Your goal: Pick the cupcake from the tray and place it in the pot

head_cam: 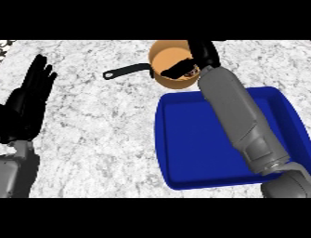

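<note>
Taking up the right side of the marbled table [103,139], the blue tray [185,153] is lying toward the near edge. The right forearm [243,121] is stretching across it to the far edge, where the tan pot [165,51] is standing with its black handle [123,71] pointing left. The left hand [31,100] is resting open by the left edge, well apart. The right hand [178,69] is hanging over the pot's mouth, fingers curling round what looks like the cupcake [191,73], which is mostly hidden. The pot is lying right beneath it, so I'd guess a release is coming.
</note>
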Tool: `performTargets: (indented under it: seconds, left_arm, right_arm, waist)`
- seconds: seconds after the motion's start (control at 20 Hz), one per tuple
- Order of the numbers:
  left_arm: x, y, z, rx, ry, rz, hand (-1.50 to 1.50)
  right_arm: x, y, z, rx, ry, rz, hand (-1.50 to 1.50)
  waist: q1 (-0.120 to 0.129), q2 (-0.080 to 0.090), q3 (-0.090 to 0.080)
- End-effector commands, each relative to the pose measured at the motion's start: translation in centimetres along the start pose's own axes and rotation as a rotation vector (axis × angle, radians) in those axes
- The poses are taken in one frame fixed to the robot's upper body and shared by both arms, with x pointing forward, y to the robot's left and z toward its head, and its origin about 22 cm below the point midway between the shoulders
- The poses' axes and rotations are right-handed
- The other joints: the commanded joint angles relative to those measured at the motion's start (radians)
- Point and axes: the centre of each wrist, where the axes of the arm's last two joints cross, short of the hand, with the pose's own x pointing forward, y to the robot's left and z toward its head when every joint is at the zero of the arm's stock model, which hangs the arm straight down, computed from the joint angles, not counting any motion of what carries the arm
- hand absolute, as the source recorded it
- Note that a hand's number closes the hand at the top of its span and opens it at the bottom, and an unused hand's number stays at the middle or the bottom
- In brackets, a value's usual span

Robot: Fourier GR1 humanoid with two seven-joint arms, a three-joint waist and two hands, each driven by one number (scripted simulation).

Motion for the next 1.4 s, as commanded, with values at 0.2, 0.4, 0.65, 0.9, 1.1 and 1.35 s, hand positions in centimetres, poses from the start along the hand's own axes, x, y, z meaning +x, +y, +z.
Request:
performTargets:
  seconds: [0.2, 0.4, 0.65, 0.9, 1.1, 1.35]
  left_arm:
    - [-0.8, 0.2, 1.3, 0.013, -0.007, 0.009, 0.00]
    - [-0.5, -0.2, 1.5, 0.022, -0.004, 0.002, 0.00]
    - [0.6, 0.7, -0.3, 0.018, -0.003, -0.001, 0.00]
    - [0.3, 1.0, 0.1, 0.024, -0.006, -0.009, 0.00]
    - [-0.8, 1.4, 0.5, 0.023, 0.016, -0.002, 0.00]
    - [-0.6, 0.6, 0.8, 0.023, 0.004, -0.016, 0.00]
  right_arm:
    - [-1.0, -5.0, -1.3, -0.106, -0.049, -0.346, -1.50]
    - [-3.8, -7.6, -0.7, -0.145, -0.029, -0.425, -1.50]
    - [-7.5, -11.5, 0.6, -0.125, -0.039, -0.445, -1.50]
    - [-10.2, -15.4, 2.2, -0.099, -0.039, -0.459, -1.50]
    - [-11.6, -15.3, 3.1, -0.087, -0.034, -0.466, -1.50]
    - [-13.1, -19.3, 4.6, -0.071, -0.033, -0.429, -1.50]
  waist:
    - [-0.005, -0.007, -0.001]
    - [-0.005, -0.007, 0.000]
    - [-0.015, -0.006, -0.001]
    - [-0.021, -0.010, -0.001]
    - [-0.020, -0.009, -0.001]
    - [-0.015, -0.008, 0.000]
